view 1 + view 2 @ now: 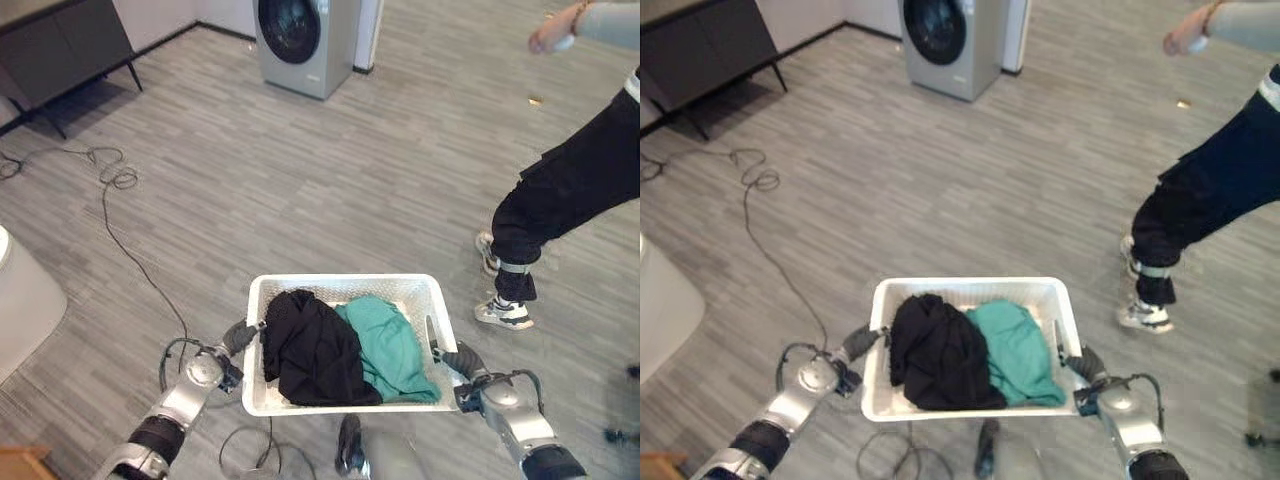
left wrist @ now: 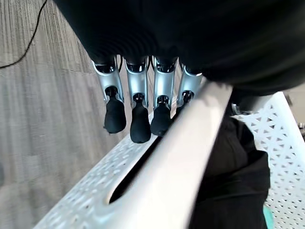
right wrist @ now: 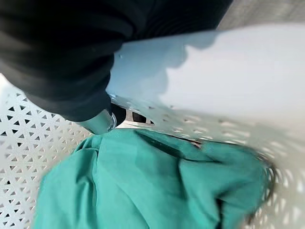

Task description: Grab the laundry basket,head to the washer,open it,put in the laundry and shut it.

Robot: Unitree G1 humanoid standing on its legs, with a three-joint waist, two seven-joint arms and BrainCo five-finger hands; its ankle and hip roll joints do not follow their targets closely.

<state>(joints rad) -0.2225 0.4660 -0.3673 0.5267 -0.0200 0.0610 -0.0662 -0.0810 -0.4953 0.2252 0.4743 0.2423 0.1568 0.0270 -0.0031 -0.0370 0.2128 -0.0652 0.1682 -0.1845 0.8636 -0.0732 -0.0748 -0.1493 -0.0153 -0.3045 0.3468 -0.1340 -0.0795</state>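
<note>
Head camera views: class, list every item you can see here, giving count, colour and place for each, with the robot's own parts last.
Laundry basket: one, white, perforated, held in front of the robot.
Black garment: one, in the basket's left half.
Green garment: one, teal, in the basket's right half.
Washer: one, silver-grey with dark round door, far ahead.
Cabinet: one, dark, far left.
Cable: one, dark, on the floor left.
Person: one, dark trousers, right.
Left hand: at the basket's left rim.
Right hand: at the basket's right rim.
</note>
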